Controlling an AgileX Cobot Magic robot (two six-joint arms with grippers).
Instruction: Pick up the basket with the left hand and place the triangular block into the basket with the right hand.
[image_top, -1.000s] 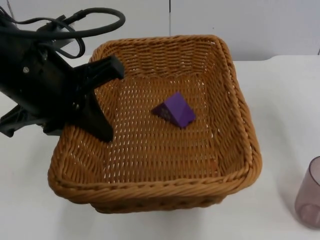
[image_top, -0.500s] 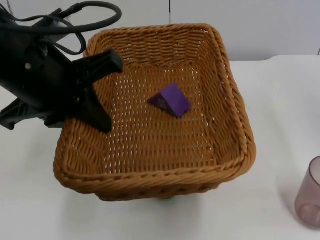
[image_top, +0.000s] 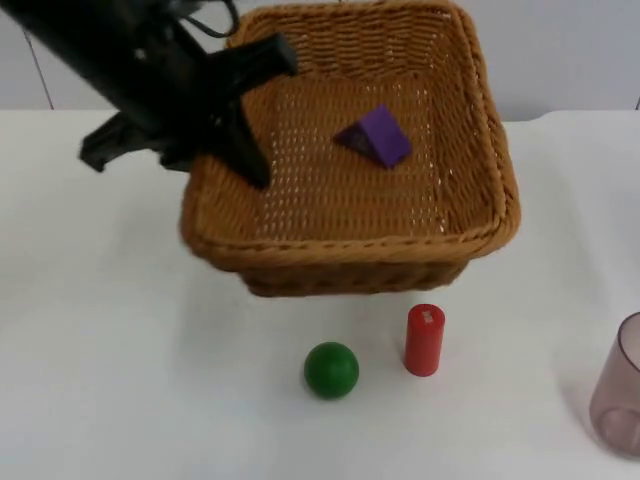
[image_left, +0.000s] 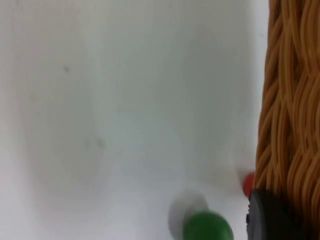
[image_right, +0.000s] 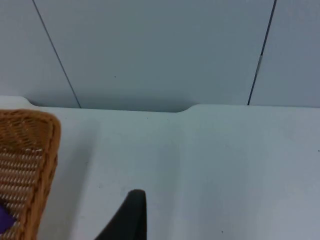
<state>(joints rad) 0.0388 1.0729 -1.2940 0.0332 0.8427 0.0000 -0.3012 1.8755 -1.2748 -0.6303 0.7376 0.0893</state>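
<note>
Objects nearest the camera are seen at the front of the white surface (image_top: 120, 380): a green ball (image_top: 331, 369) w/ a red cylinder (image_top: 424, 340) standing upright just beside it, and a translucent purplish cup (image_top: 618, 386) well apart at the right edge. Both ball (image_left: 207, 227) and cylinder (image_left: 247, 184) are also made out, blurred, in the left wrist view next to the wicker wall. Behind them the wicker basket (image_top: 350, 255) is seen lifted, tilted toward the camera, a shadow being cast on the surface beneath its front wall; no contact w/ the surface can be confirmed. The purple triangular block (image_top: 374, 136) is found inside the basket, resting on the woven floor toward the far side. The basket's left rim is gripped by the left end effector (image_top: 240, 110), closed on the rim w/ one finger inside the basket and the other outside; the weave (image_left: 290, 110) is seen close against its fingertip in the left wrist view. The right end effector (image_right: 127, 217) is seen in the right wrist view, held apart from the basket corner (image_right: 35, 150) beside it; open or closed cannot be told. Farthest back, the grey partition wall (image_right: 160, 50) is seen.
</note>
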